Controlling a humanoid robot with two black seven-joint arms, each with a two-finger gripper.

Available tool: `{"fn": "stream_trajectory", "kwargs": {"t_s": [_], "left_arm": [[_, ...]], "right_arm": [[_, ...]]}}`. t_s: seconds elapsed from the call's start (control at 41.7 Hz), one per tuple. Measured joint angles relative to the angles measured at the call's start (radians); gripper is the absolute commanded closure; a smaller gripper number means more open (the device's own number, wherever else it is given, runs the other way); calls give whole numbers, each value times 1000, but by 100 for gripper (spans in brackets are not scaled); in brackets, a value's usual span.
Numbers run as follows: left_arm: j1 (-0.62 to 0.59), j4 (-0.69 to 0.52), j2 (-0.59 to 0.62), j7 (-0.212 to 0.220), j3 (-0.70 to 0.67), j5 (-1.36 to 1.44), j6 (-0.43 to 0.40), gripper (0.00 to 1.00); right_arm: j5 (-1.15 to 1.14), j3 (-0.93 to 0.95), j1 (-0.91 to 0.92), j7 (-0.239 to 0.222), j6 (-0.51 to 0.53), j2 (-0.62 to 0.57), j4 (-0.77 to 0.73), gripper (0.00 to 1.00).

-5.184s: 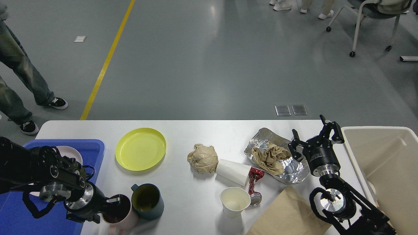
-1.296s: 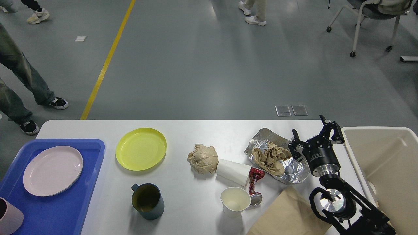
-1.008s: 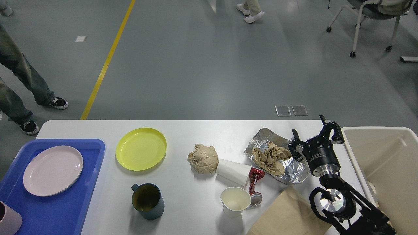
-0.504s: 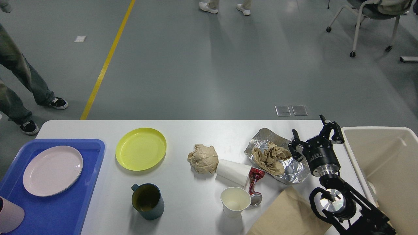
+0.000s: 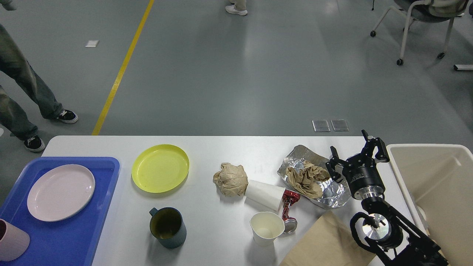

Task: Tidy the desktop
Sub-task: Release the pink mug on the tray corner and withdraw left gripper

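On blue tray (image 5: 74, 236), pink plate (image 5: 61, 192), pink cup (image 5: 13, 239)

Desktop (image 5: 221, 147) layout, left to right. A tray (image 5: 74, 236) at the left edge holds a plate (image 5: 61, 192) and, nearer, a cup (image 5: 13, 240). Right of it lie a second plate (image 5: 160, 168) and, in front, a mug (image 5: 167, 227). At centre, a crumpled paper ball (image 5: 230, 179) touches a toppled paper cup (image 5: 264, 194); an upright paper cup (image 5: 266, 228) stands in front, a crushed can (image 5: 289, 208) beside it. Further right, foil (image 5: 332, 194) holds crumpled paper (image 5: 306, 179); a paper bag (image 5: 325, 244) lies in front. A bin (image 5: 436, 184) stands at the far right.
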Motion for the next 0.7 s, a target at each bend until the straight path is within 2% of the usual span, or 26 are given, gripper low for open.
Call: {"fn": "stream_trajectory", "kwargs": {"t_s": [0.192,0.288,0.552,0.576,0.696], "left_arm": [[-367,-138,-16,7,215,0,-107,4],[-562,-231,-94,7,325,-1,-133,4],[-924,-503,-301,6,394,-40,-165,5],[-973,-548,-347,7,396,-73,-166,5],[-1076,-646,-488,9,393,-182,-166,5]], "right_arm": [[0,0,0,0,0,0,0,0],[0,0,0,0,0,0,0,0],[0,0,0,0,0,0,0,0],[0,0,0,0,0,0,0,0],[0,0,0,0,0,0,0,0]]}}
